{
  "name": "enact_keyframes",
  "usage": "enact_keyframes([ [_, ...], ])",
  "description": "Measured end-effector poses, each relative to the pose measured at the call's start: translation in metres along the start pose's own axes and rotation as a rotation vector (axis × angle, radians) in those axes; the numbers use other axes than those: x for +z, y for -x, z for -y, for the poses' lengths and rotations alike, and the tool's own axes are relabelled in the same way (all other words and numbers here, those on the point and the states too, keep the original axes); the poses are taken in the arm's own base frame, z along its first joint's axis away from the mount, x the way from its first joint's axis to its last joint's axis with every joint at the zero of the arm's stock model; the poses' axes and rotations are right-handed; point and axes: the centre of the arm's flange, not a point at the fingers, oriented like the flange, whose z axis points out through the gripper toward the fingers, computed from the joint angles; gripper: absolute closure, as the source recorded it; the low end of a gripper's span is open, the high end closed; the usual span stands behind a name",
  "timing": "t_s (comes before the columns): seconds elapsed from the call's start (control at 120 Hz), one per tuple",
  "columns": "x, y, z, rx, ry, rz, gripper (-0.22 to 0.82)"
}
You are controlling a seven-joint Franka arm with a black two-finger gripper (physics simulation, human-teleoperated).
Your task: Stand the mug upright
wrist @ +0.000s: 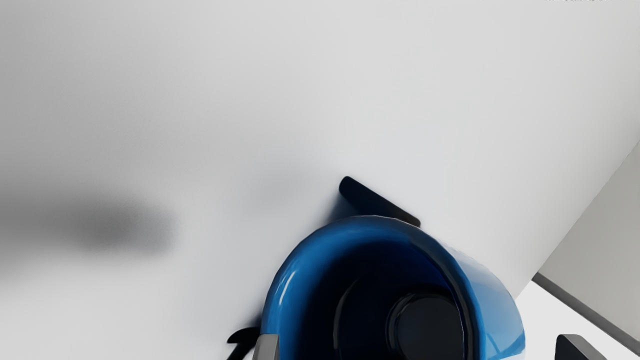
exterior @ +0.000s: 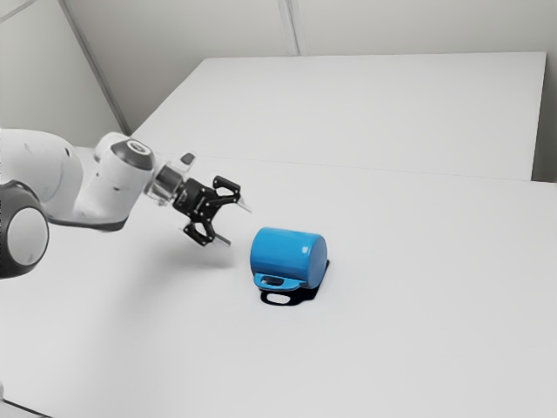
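Your black claw (exterior: 238, 226) hangs open above the pale surface (exterior: 392, 340), its two fingers spread well apart with nothing gripped between them. Its tips point toward a blue mug (exterior: 289, 254), just ahead of them and lower down, with a narrow gap between claw and mug in the exterior view.

The mug lies on its side on the surface, its open mouth turned to your claw and its base to the far side. Your wrist view looks into the dark blue interior as far as the round bottom, with one fingertip (wrist: 267, 347) overlapping the edge of the mug and the other (wrist: 575, 347) off to the opposite side of it. In the exterior view, the handle (exterior: 300, 284) sits low on the side of the mug facing that camera, above a crisp black shadow with a light opening in it.

Behind your claw, the white arm (exterior: 117, 187) with its dark gray joint covers reaches in from the exterior view's left, while a soft gray shadow spreads over the surface beneath. Well beyond the claw and mug stand light gray walls (exterior: 418, 26).
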Motion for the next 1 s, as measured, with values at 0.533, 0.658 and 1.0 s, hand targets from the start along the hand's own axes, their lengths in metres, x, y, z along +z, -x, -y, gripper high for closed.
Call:
enact_keyframes([
  [0.533, 0.064, 0.002, -0.019, -0.072, 0.163, 0.052, 0.00],
  [0.658, 0.072, 0.005, -0.025, -0.069, 0.164, 0.049, 0.30],
  [1.0, 0.068, 0.009, -0.042, -0.022, 0.118, 0.024, 0.70],
])
